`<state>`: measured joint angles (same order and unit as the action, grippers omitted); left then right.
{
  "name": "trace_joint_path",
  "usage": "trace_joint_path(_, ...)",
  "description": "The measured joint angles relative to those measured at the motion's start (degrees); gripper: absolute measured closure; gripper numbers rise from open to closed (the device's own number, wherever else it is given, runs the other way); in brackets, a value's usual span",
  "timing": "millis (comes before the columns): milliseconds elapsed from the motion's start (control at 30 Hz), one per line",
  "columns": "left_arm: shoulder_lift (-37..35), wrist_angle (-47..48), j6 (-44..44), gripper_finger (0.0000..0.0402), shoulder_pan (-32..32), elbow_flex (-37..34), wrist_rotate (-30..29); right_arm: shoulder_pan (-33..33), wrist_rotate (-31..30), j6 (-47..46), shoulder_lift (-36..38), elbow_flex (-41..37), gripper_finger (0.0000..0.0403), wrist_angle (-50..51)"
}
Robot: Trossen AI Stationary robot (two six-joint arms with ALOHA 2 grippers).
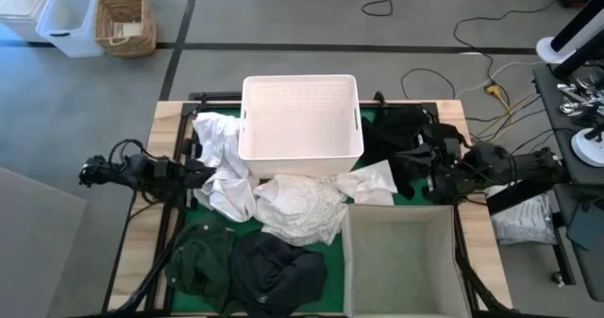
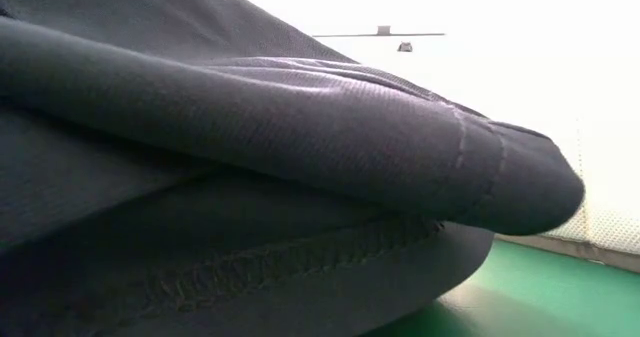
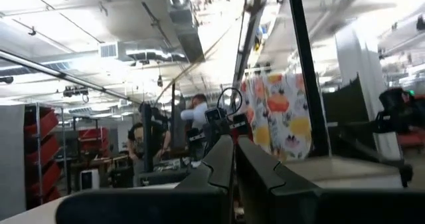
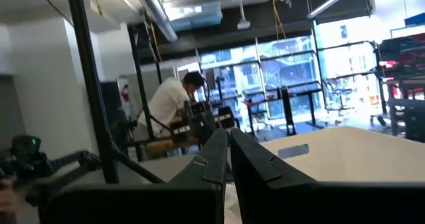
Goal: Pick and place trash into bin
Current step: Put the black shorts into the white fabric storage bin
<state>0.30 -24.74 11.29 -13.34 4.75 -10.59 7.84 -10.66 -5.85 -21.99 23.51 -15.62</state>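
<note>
Both arms rest at the sides of the surface point(image 1: 168, 110), each with its tool clenched on nothing: the left tool point(image 3: 234, 159) sits at the left edge and the right tool point(image 4: 227, 156) at the right edge, fingers pressed together and pointing out into the room. A white tub point(image 1: 300, 116) stands at the middle of the far side, and a grey fabric bin point(image 1: 401, 261) sits at the near right corner. The trash lies around them — crumpled white sheets point(image 1: 294, 205) heaped just in front of the tub and along its left side, one sheet point(image 1: 375, 181) touching the bin's far rim. A dark green garment point(image 1: 201, 257) and a black garment point(image 1: 277, 269) lie side by side at the near left, and another black cloth point(image 1: 396, 134) lies right of the tub. The low view is almost filled by dark cloth point(image 2: 250, 177) lying just before the camera, with green mat point(image 2: 540, 297) showing beside it.
</note>
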Motion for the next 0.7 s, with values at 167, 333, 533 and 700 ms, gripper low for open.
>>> trace_joint_path(167, 0.00, -3.00, -6.75, 0.0401, 0.01, 0.00, 0.00, 0.02, 0.04, 2.22, -4.40, 5.98, 0.0390, 6.47)
trace_joint_path(333, 1.59, -3.21, -10.73, 0.0401, 0.00, 0.00, -1.49, 0.00, 0.04, 2.48, -6.48, 8.49, 0.0390, 9.43)
trace_joint_path(533, 7.59, -2.34, -11.01, 0.0401, 0.00, 1.32, -5.46, 0.01, 0.07, 3.59, -6.29, 9.04, 0.0390, 9.40)
trace_joint_path(700, 14.62, 2.68, -11.02, 0.0401, 0.00, 7.65, -5.42, 0.00, 0.07, 2.94, -5.80, 9.08, 0.0390, 9.38)
